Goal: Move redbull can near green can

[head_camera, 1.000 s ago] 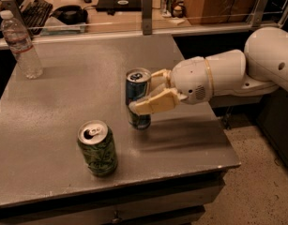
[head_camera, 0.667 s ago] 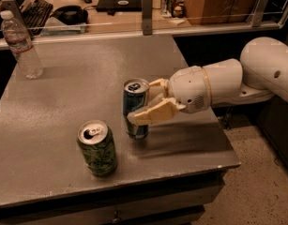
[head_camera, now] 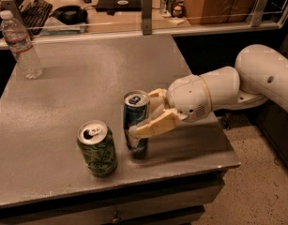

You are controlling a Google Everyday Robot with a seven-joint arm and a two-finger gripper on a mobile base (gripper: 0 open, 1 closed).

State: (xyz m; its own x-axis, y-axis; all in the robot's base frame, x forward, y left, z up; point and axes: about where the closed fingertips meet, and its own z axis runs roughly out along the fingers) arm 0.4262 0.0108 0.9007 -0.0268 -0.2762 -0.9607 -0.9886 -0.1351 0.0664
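Observation:
The redbull can [head_camera: 135, 114] is a slim blue-and-silver can, upright near the table's front edge. My gripper [head_camera: 150, 114] is opening around it from the right, one finger [head_camera: 155, 124] across its front and the other behind it. The green can [head_camera: 97, 147] is a wider mottled green can with a silver top. It stands upright just left and in front of the redbull can, a small gap between them. I cannot tell whether the redbull can rests on the table or hangs just above it.
A clear plastic water bottle [head_camera: 21, 45] stands at the table's back left. The grey table [head_camera: 78, 83] ends at a front edge close to both cans and a right edge under my arm. A glass barrier and desk clutter lie behind.
My gripper has carried the redbull can a little toward the front edge, closer to the green can. The green can and bottle have not moved.

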